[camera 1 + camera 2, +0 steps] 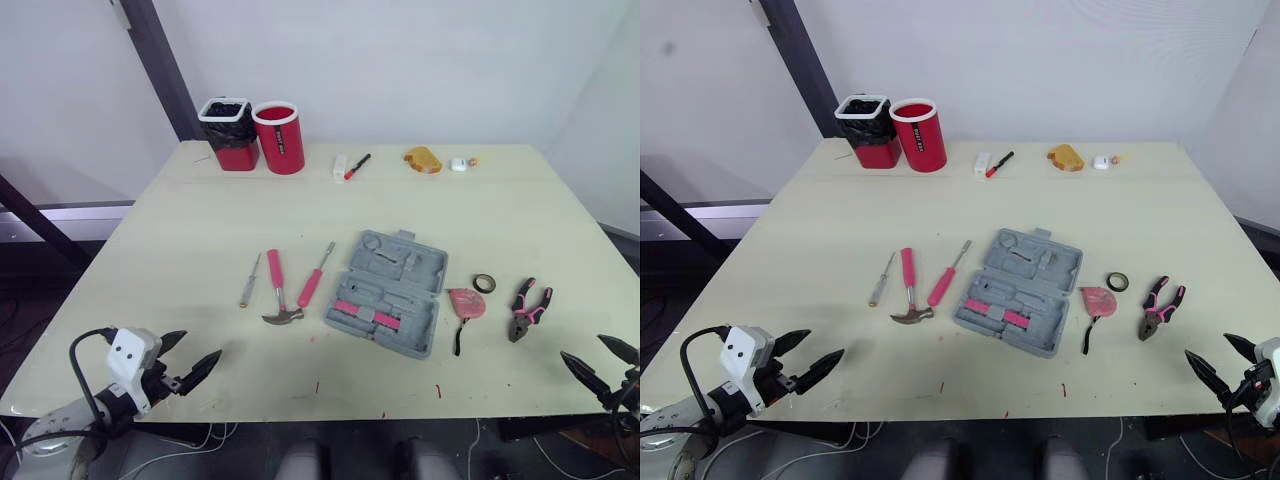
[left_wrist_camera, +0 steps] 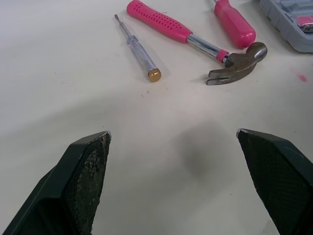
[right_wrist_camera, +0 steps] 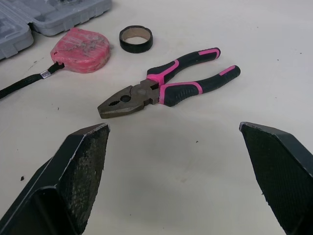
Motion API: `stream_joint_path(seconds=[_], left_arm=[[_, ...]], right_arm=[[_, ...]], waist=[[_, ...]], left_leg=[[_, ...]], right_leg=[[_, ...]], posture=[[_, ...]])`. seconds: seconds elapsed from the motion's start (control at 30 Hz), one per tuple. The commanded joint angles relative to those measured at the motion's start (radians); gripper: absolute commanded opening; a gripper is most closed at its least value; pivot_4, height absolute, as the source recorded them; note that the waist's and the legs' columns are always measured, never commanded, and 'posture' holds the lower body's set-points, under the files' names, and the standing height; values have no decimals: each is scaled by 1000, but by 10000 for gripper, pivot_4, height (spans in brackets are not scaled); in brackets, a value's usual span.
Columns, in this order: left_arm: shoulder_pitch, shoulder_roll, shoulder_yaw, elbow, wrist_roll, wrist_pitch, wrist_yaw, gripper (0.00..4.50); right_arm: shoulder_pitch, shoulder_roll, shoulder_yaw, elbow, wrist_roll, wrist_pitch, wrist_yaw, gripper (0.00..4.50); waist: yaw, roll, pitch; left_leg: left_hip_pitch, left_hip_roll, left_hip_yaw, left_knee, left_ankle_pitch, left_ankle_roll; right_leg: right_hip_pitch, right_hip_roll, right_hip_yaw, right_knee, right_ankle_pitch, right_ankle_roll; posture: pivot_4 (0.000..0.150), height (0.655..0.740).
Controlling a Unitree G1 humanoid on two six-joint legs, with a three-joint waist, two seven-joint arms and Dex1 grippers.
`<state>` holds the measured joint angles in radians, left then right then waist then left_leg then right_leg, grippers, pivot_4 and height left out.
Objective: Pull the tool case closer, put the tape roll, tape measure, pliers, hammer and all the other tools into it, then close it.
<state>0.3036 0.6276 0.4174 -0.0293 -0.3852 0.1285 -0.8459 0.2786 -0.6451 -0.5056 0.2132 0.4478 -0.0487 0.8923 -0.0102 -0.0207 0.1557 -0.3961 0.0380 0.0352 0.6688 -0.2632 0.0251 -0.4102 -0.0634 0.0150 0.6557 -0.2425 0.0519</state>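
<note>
At the lower left of the head view, the left gripper hovers over the near edge of the table. Its two black fingers are spread wide and nothing is between them but bare tabletop.

In the upper left, at the table's far edge, a red bin with a black bag and a white rim stands against a red cup.

Left of centre, three tools lie side by side:
- a slim clear-handled screwdriver;
- a hammer with a pink grip, its steel head toward the near edge;
- just beside the hammer, a pink-handled screwdriver.

In the middle of the frame the grey tool case lies open and flat on the table, with pink pieces in its nearer half. Behind it, along the far edge, lie a small white block and a red and black pen. Further right are a yellow lump and a small white thing.

Just right of the case sits the pink tape measure, its black strap trailing toward the near edge. The black tape roll lies close behind it. Further right are the pliers, with pink and black handles and the nose pointing at the near edge.

At the lower right, the right gripper hangs near the pliers' nose, fingers far apart and holding nothing.
</note>
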Motion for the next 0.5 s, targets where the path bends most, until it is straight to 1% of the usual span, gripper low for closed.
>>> stream_joint_path(seconds=[0.03,0.17,0.5], left_arm=[[-3,4,3,15,3,-32,-9,43966],[-20,6,1,59,15,-61,-18,43966],[-28,15,1,82,15,-78,-33,43966]], right_arm=[[9,-9,-16,-36,3,-2,-5,45000],[20,-6,-17,-56,0,4,-12,45000],[28,2,-12,-65,-4,4,-16,45000]], waist=[[0,0,0],[0,0,0],[0,0,0]], left_leg=[[0,0,0,0,0,0],[0,0,0,0,0,0],[0,0,0,0,0,0]], right_leg=[[0,0,0,0,0,0],[0,0,0,0,0,0],[0,0,0,0,0,0]], posture=[[1500,7371],[1500,7371],[1500,7371]])
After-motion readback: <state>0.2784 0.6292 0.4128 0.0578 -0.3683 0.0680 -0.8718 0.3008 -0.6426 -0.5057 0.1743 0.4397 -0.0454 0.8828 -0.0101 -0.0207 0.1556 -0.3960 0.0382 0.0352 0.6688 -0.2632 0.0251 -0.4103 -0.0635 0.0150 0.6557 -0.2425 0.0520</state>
